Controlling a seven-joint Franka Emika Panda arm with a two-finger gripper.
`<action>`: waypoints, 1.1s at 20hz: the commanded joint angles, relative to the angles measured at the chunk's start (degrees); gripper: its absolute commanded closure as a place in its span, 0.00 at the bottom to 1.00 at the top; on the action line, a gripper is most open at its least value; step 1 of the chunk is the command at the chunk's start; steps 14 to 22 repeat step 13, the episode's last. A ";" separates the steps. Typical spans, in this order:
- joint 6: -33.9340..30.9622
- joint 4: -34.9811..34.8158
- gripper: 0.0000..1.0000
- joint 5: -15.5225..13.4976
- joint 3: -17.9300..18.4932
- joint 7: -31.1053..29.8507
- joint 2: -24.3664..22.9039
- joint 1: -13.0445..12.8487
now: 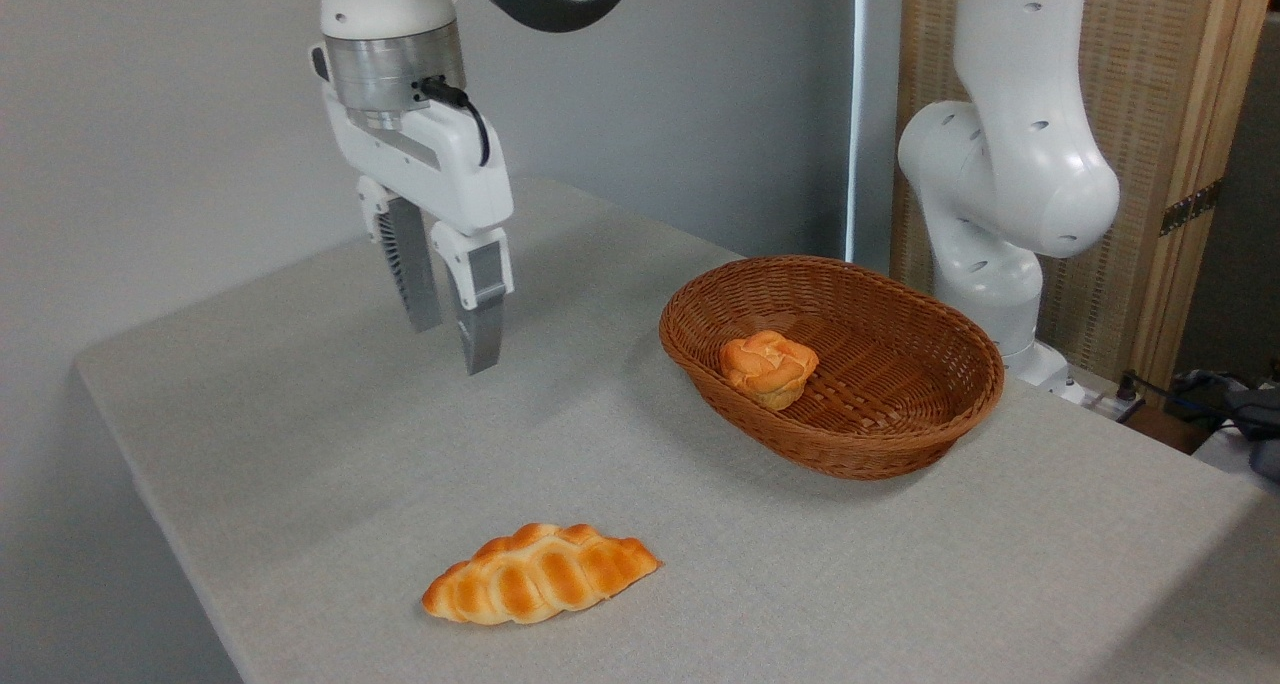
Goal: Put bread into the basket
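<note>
pincer [455,342] hangs above left part of grey bench [300,444], fingers pointing down, wide gap between them, nothing held. braided loaf [540,574] lies on bench below and slightly right of pincer, near front edge, well apart from it. bread [767,366] sits inside basket [900,434], well right of pincer, resting against basket's left inner wall. basket stands on bench, right of pincer at about fingertip height in picture. white arm base [1000,184] rises behind basket, far right.
</note>
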 commanded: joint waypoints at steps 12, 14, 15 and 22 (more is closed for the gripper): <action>0.02 1.44 0.00 -3.00 2.54 -1.06 -0.32 0.28; -0.68 1.44 0.00 -2.74 2.46 -1.06 -0.32 0.28; -0.68 1.44 0.00 -2.74 2.46 -1.06 -0.32 0.28; -0.68 1.44 0.00 -2.74 2.46 -1.06 -0.32 0.28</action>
